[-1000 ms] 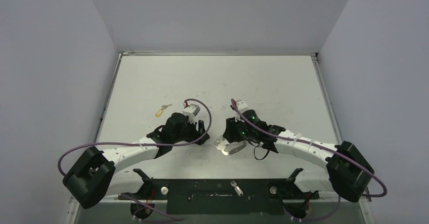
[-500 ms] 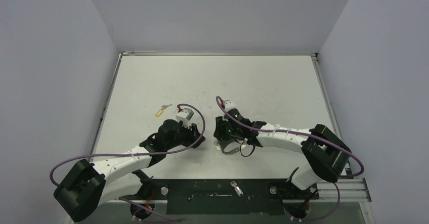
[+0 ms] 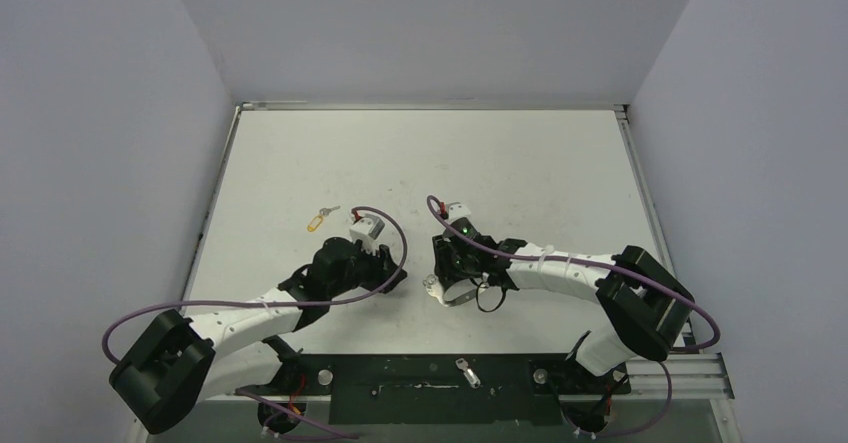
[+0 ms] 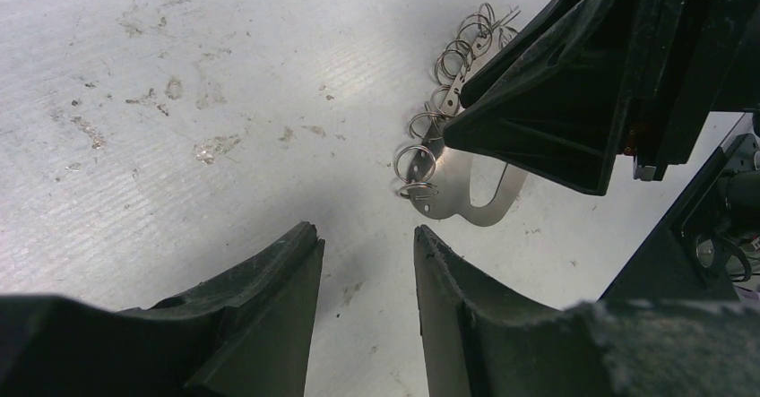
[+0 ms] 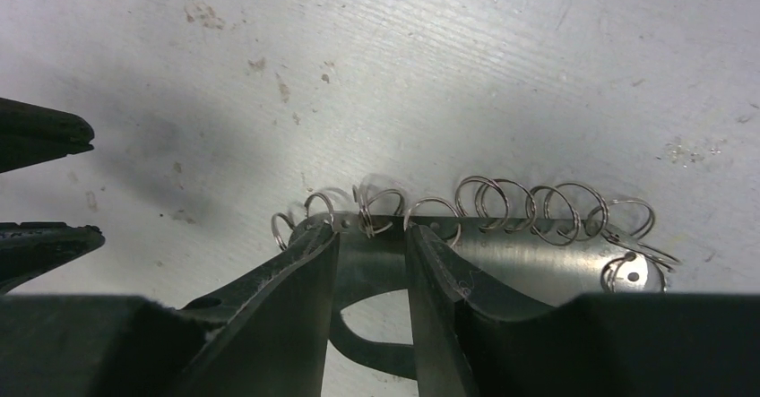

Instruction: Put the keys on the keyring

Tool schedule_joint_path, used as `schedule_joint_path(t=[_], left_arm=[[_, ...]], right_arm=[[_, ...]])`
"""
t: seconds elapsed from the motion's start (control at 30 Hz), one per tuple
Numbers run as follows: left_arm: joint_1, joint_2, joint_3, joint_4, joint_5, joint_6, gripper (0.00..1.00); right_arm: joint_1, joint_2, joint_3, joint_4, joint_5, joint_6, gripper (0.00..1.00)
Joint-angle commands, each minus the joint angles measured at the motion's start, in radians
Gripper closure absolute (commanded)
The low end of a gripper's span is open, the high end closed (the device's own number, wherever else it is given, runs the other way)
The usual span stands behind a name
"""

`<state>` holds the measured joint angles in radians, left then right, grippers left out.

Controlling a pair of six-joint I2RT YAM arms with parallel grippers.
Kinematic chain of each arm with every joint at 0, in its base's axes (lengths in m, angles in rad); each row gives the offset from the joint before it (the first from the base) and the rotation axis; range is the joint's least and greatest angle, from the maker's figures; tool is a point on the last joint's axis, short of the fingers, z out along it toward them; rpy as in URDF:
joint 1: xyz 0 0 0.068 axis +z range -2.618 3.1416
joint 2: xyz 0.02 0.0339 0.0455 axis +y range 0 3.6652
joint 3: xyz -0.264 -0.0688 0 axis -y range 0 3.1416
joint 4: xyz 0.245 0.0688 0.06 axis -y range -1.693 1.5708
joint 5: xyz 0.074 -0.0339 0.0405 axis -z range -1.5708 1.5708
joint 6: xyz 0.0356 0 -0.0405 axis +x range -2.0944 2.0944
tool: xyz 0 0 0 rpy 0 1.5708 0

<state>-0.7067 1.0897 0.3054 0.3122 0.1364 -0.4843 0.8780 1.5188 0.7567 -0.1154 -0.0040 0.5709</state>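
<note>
Right arm has come down a little since a second ago and now sits low over the keyring (image 5: 538, 255), which it was already over before; left arm has pulled back and turned toward the same spot; keyring itself has barely shifted on the table (image 3: 500, 153).

Right gripper (image 5: 372, 236): fingers are down at the keyring's flat plate, part of the plate showing in the gap between them, and the row of small rings (image 5: 502, 204) fans out along its far edge; whether the fingers pinch the plate or just straddle it, cannot tell from these views.

Left gripper (image 4: 366, 236): fingers apart, nothing between them; it points at the keyring's near end from close by, not touching.

Keys: none is on the keyring yet; yellow-tag key (image 3: 317, 220) lies loose on the table, well left of both grippers; what looks like a second key (image 3: 466, 370) rests on the black base rail (image 3: 400, 375) between the arm mounts; black-headed key not seen.

Read: both arms converging on the keyring suggests the step is securing or repositioning it, not threading; the task looks early; next comes a firm hold on the plate so a ring is presented, then fetching a key; risk is the flat plate sliding on the smooth table if the fingers close off its edge.
</note>
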Motion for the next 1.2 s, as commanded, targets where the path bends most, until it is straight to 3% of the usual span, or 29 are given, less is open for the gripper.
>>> schedule_joint_path(t=[0.0,0.2,0.47,0.67,0.8,1.17], left_arm=[[0.005,0.022,0.018,0.086,0.029,0.018,0.60],[0.004,0.072,0.039,0.110,0.065,0.017,0.62],[0.003,0.094,0.046,0.107,0.074,0.017,0.62],[0.003,0.066,0.036,0.087,0.067,0.016,0.62],[0.004,0.035,0.021,0.082,0.056,0.024,0.62],[0.004,-0.007,-0.002,0.077,0.043,0.049,0.62]], right_arm=[[0.003,-0.002,0.054,-0.045,0.054,-0.040,0.65],[0.015,0.000,0.066,0.004,-0.065,-0.065,0.74],[0.080,-0.004,0.093,0.019,-0.140,-0.195,0.63],[0.127,0.101,0.188,-0.088,-0.058,-0.243,0.64],[0.152,0.145,0.237,-0.143,-0.003,-0.251,0.72],[0.169,0.124,0.231,-0.168,0.053,-0.254,0.77]])
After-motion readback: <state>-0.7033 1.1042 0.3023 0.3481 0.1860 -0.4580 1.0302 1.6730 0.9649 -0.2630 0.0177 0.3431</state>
